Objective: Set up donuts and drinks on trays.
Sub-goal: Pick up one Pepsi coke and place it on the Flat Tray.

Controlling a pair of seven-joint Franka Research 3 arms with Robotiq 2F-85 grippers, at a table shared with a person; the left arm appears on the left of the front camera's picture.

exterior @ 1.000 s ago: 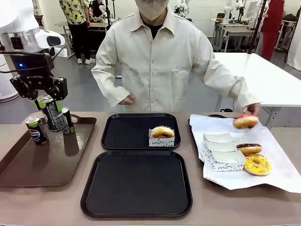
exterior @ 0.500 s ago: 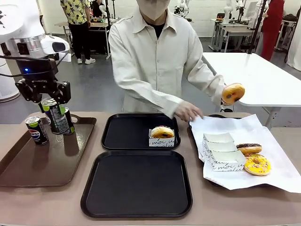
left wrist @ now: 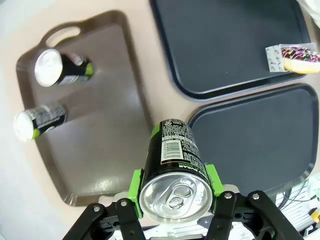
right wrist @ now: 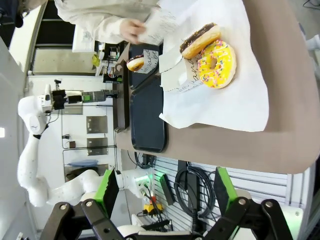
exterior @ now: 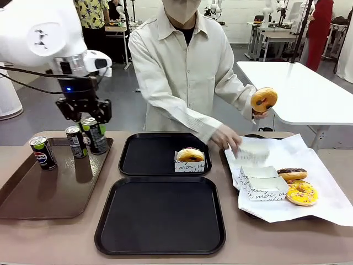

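1. Carrying a soda can [exterior: 96,138] over to the black trays is the step in hand, I reckon. The left gripper [left wrist: 174,187] has its green pads pinched on the can near the top. The can hangs a bit tilted in the air just left of the far black tray [exterior: 143,160], over the right edge of the brown tray [exterior: 44,193].
2. That far black tray has one boxed donut [exterior: 190,155] at its right side. I'd aim the can for the bare left half, well apart from the box.
3. Straighten the can before lowering it. Slim cans tip easily if they land on an edge.
4. Go up and over the raised rim, then straight down. Don't drag it across.
5. Only let go once the base sits flat, then pull straight up so the pads don't nudge it.
6. Watch the person. One hand [exterior: 229,138] is just right of the far black tray on a paper box [exterior: 251,154], and the other hand [exterior: 259,113] holds a glazed donut [exterior: 263,99] up in the air to the right. That arm may well cross the tray, so stay on the left side.
7. The right gripper [right wrist: 165,192] has its fingers spread with nothing between them. Leave it parked.
8. Two more cans [exterior: 75,142] stand left of the far black tray, and the matching tray [exterior: 160,215] in front of it has no donut or can yet. That's probably where the next one goes.
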